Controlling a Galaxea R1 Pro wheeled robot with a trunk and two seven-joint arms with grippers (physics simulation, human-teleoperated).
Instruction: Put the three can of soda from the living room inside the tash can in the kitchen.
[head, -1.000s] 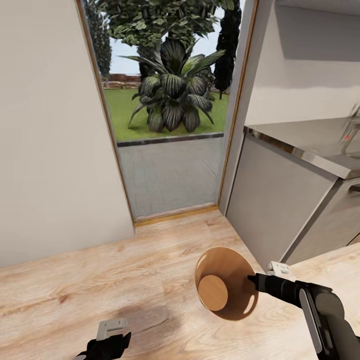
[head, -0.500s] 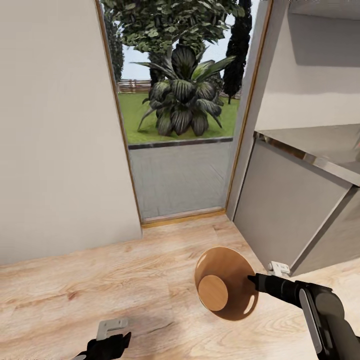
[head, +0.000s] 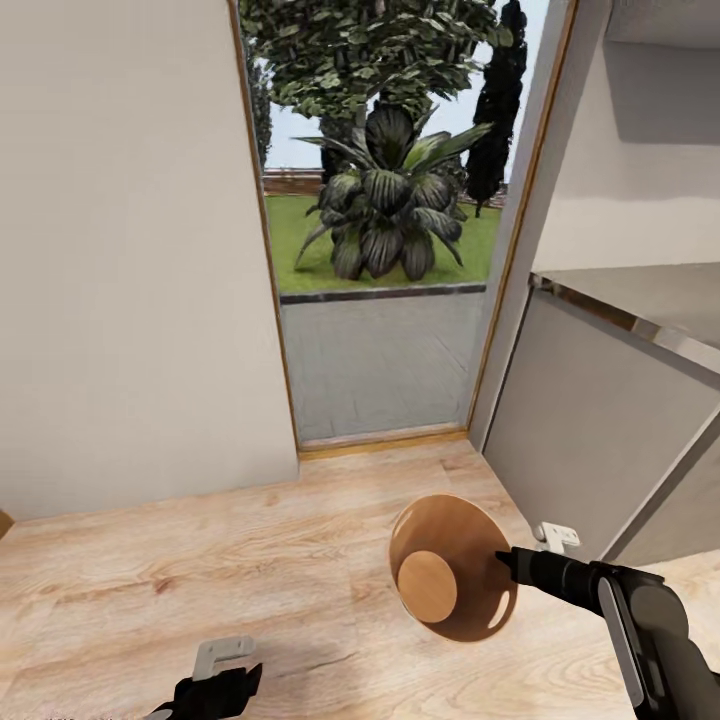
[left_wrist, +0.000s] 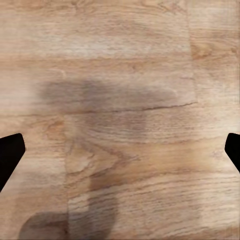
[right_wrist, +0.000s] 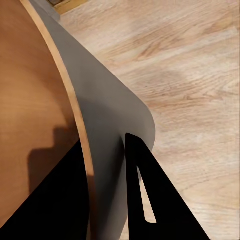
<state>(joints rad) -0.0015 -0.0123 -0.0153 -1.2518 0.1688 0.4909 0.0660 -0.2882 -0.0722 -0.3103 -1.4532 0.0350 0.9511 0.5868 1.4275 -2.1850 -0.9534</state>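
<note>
Even, bright daylight render, brightest through the glass door (head: 385, 250), no glare or blown highlights. Soft diffuse shadows: grey smudge on the wood floor (left_wrist: 120, 60) under the left arm, darker patch on the floor by the bin (head: 450, 565), fingertip shadow cast on its inner wall. Wrist views slightly soft, grain smeared; head view sharp, straight lines lean at edges

We face a tall wood-framed glass door (head: 385, 260) at the far side; daylight beyond it, grey paving, lawn, a broad-leaved plant (head: 385, 205), trees. Plain pale wall (head: 120, 250) to the left. Grey cabinet with steel-edged counter (head: 620, 340) on the right. Pale wood plank floor (head: 200, 580) near us, soft shadows across it.
</note>
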